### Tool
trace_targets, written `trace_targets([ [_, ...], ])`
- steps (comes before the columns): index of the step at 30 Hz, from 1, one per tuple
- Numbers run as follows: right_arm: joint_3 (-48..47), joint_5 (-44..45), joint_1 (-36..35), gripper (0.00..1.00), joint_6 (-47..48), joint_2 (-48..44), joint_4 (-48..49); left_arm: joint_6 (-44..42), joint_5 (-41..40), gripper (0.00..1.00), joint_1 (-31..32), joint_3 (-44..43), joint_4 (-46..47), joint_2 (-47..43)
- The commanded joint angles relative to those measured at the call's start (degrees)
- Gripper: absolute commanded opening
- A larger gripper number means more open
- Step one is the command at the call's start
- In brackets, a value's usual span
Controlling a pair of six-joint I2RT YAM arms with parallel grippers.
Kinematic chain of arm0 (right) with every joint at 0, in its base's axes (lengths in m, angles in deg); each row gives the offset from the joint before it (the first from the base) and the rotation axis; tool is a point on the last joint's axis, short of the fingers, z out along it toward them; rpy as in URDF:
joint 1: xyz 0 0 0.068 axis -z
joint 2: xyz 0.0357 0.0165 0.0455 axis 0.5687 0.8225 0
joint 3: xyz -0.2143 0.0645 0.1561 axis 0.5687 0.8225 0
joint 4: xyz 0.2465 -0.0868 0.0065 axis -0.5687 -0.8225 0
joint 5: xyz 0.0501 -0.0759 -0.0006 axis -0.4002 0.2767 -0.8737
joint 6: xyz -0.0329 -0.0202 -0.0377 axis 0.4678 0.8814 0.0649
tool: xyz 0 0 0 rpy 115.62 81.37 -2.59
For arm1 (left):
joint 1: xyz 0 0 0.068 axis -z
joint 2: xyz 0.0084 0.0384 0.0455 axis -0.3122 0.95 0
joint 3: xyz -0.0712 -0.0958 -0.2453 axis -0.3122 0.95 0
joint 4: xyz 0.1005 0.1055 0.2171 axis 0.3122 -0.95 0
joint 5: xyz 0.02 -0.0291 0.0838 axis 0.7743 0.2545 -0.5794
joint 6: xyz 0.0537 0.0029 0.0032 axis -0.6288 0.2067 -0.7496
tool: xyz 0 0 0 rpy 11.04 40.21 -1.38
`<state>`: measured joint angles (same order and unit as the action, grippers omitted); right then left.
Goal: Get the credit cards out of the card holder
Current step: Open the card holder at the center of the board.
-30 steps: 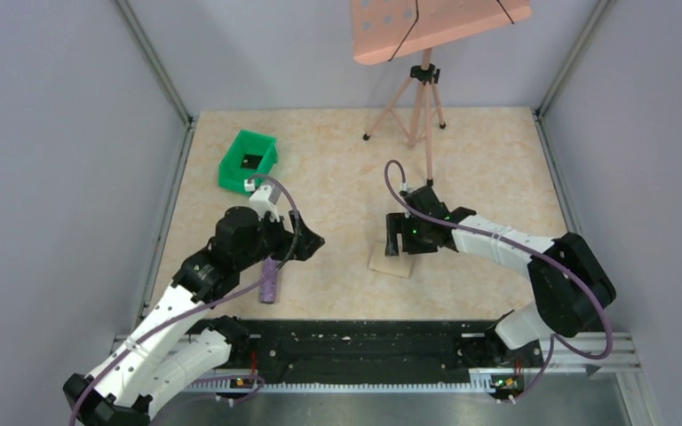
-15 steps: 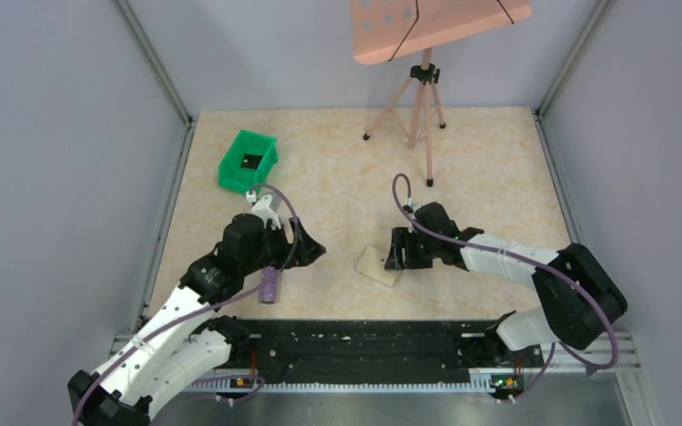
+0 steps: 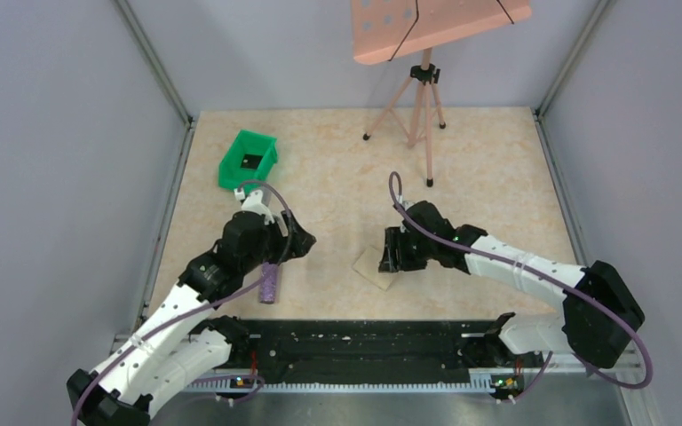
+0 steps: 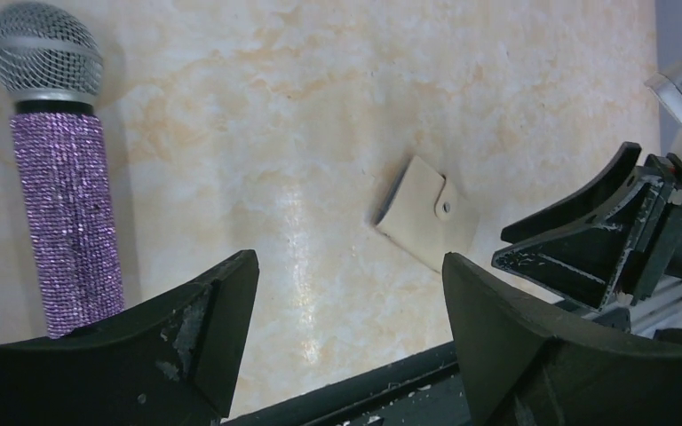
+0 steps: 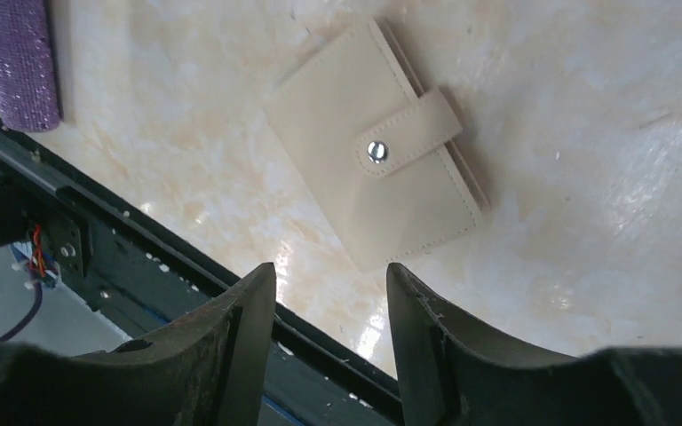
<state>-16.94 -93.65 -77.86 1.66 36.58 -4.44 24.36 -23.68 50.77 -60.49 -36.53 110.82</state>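
The card holder (image 3: 370, 267) is a pale beige wallet lying flat on the table, closed by a strap with a metal snap. It also shows in the left wrist view (image 4: 426, 215) and the right wrist view (image 5: 377, 182). No cards show. My right gripper (image 3: 392, 251) is open and empty just to the right of it and above it; the holder lies beyond the fingertips in the right wrist view (image 5: 330, 269). My left gripper (image 3: 301, 241) is open and empty, well to the left of the holder, jaws wide apart in its own view (image 4: 348, 262).
A purple glitter microphone (image 3: 269, 284) lies under the left arm, near the front. A green bin (image 3: 249, 160) stands at the back left. A tripod (image 3: 423, 106) with a peach board stands at the back. A black rail (image 3: 355, 342) runs along the near edge.
The card holder has shifted left and turned on the table. My right gripper has come left and nearer with it. My left gripper has drawn back slightly to the left.
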Motion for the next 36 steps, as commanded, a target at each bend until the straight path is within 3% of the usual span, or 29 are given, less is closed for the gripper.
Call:
trace_targets([
  [1, -5.96, 8.32, -2.24, 0.47, 2.68, 0.35, -2.98, -3.24, -6.62, 0.81, 0.16, -4.71, -0.82, -2.66],
  [10, -13.29, 19.39, -7.22, 0.43, 8.97, 11.07, -3.68, -3.91, -6.62, 0.81, 0.12, -4.75, -3.53, -9.26],
  [19, -15.62, 25.88, -11.73, 0.41, 8.51, 17.72, -3.68, -3.07, -5.65, 0.81, 0.16, -4.19, -6.4, -15.58],
  [29, -15.38, 26.99, -12.08, 0.38, 9.52, 23.23, -2.89, -2.63, -3.84, 0.81, 0.12, -3.01, -3.5, -11.93],
  [32, -14.76, 26.59, -12.09, 0.31, 9.15, 24.6, -2.4, -1.99, -3.8, 0.8, 0.15, -2.33, -2.46, -11.67],
  [36, -14.73, 25.09, -12.08, 0.1, 7.89, 26.22, -1.66, -1.7, -4.48, 0.8, 0.15, -1.24, -2.83, -11.94],
])
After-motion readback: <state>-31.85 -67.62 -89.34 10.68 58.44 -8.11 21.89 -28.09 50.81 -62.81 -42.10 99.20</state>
